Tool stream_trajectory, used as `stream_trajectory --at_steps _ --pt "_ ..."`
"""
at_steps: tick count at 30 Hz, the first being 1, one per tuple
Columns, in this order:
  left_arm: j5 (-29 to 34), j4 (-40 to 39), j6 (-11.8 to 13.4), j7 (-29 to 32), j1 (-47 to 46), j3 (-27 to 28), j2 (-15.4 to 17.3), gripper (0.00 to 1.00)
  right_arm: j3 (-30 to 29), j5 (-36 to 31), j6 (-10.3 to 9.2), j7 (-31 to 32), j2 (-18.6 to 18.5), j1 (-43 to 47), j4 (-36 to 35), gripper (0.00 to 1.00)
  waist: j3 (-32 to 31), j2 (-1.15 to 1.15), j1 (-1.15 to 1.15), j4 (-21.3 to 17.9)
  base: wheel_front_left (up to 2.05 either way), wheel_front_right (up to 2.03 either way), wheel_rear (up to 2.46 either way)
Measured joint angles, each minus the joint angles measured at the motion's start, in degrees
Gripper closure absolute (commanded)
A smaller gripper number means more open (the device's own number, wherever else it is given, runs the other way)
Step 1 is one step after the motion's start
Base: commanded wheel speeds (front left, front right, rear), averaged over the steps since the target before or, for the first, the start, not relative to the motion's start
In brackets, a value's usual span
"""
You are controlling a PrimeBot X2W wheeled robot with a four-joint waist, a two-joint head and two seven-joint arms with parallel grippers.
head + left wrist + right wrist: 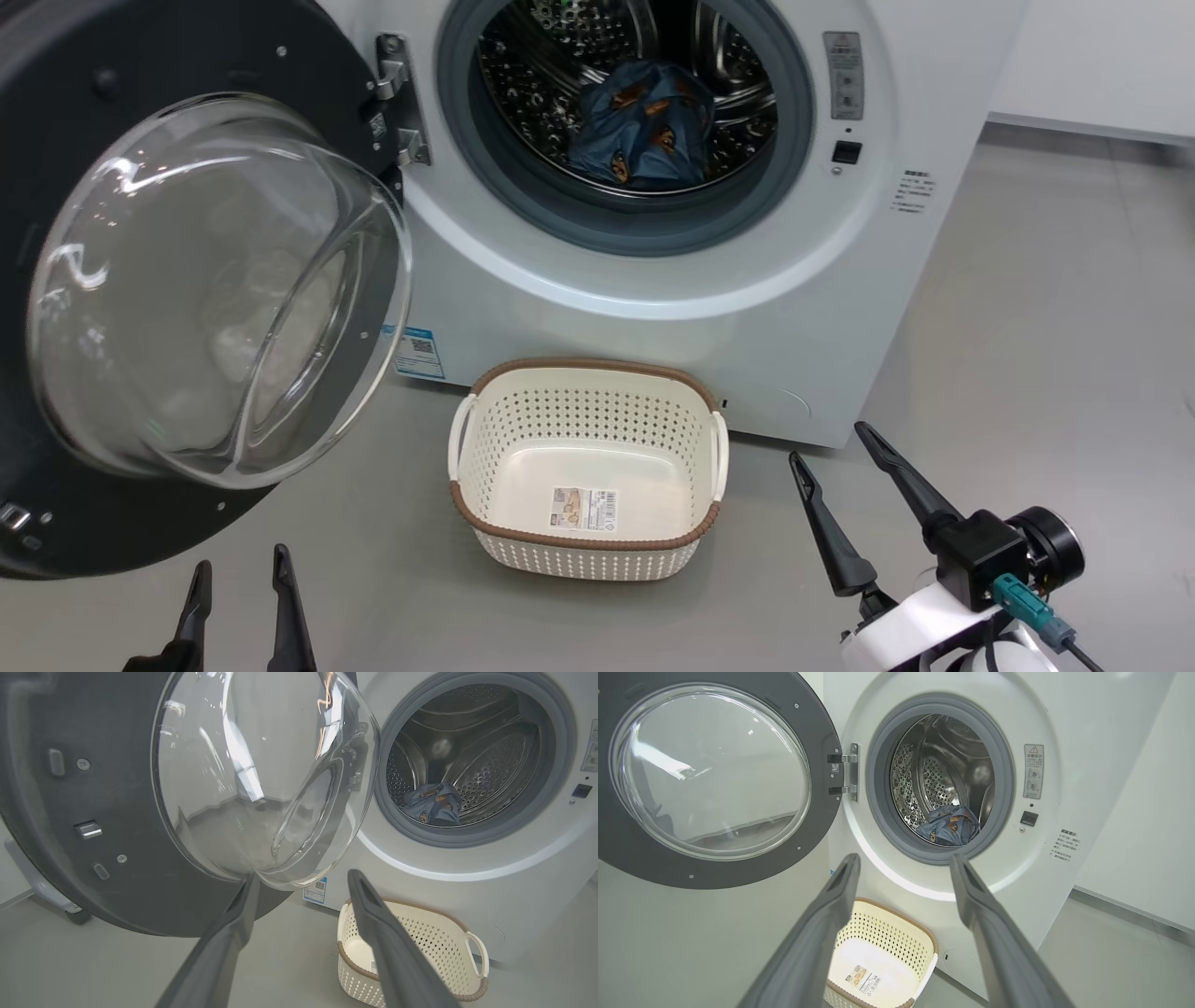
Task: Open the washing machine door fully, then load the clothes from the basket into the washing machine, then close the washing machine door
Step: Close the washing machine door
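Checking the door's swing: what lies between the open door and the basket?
Bare grey floor separates the washing machine door and the basket, seen in the head view.

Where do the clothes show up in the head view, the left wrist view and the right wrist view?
Head view: the clothes lie in the drum, top centre.
Left wrist view: clothes in the drum, upper half, right of centre.
Right wrist view: clothes low in the drum, just right of centre.
Shared landmark: the basket, empty, below the drum in all three.
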Motion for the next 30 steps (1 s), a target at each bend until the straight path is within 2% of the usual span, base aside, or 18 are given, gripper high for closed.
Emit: stream_trajectory --at_steps 17,26,28,29,30 --pt "-1.98 -4.35 1.59 0.0 1.96 2.25 0.02 0.0 3.36 0.56 0.0 0.0 -0.54 -2.43 0.76 0.0 -0.87 0.0 0.0 13.01 0.0 0.0 0.0" --pt "-4.56 -5.57 2.2 0.0 3.47 4.89 0.02 0.0 4.6 1.16 0.0 0.0 -1.32 -2.85 1.64 0.0 -0.4 0.0 0.0 15.47 0.0 0.0 0.0" --pt "-7.43 -5.73 2.52 0.0 3.48 5.84 0.02 0.0 4.72 1.18 0.0 0.0 -1.32 -3.07 1.85 0.0 -0.37 0.0 0.0 15.57 0.0 0.0 0.0" --pt "-9.45 -5.71 2.56 0.0 3.52 6.81 -0.04 0.01 4.82 1.2 0.0 0.0 -1.31 -3.24 1.89 0.0 -0.36 0.0 0.0 15.61 0.0 0.0 0.0" --pt "-10.43 -5.75 2.6 0.0 3.53 7.93 -0.02 0.16 4.88 1.25 0.0 0.0 -1.31 -3.31 1.91 0.0 -0.38 0.0 0.0 15.64 0.0 0.0 0.0"
